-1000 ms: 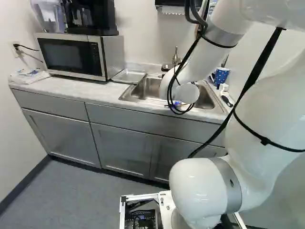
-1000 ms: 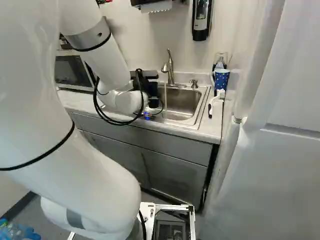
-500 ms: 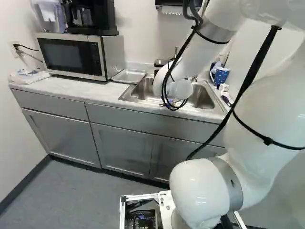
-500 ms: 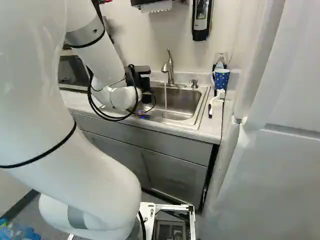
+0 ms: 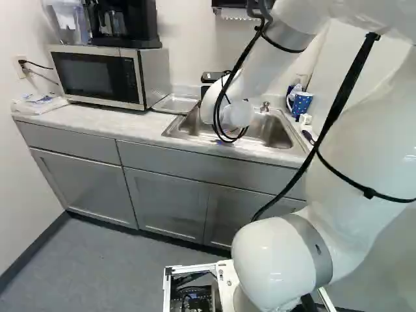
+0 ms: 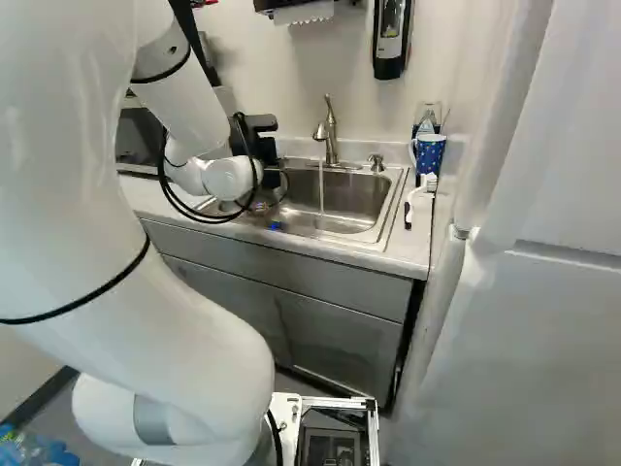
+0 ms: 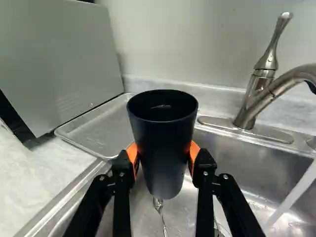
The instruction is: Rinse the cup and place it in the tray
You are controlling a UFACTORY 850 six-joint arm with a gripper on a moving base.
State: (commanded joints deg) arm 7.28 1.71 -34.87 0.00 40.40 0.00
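At the far left of the left base view, a flat plastic packet [image 5: 39,104] lies on the counter [image 5: 123,122], and next comes a microwave [image 5: 94,77] with a clear pitcher [image 5: 65,16] and a black coffee maker [image 5: 122,26] standing on top. Just right of the microwave there's a shallow metal tray [image 5: 174,104], lying flat beside the sink [image 6: 354,206]. Then I see the white arm [image 5: 227,97] reaching over the sink, with its black pincer [image 6: 260,148] clamped on a dark cup [image 7: 163,148]. In the wrist view the orange pads [image 7: 194,152] press the cup from both sides, its open mouth facing up. The cup is over the sink, near the tray but outside it, and below it a thin trickle of water drips into the basin. Farther right stands the faucet [image 6: 331,136], a stream of water [image 6: 321,184] falling from it well apart from the cup. A short metal pump top [image 6: 376,163] comes next, then a white-headed brush [image 6: 418,199] on the counter and a blue spotted mug [image 6: 429,155] near the wall
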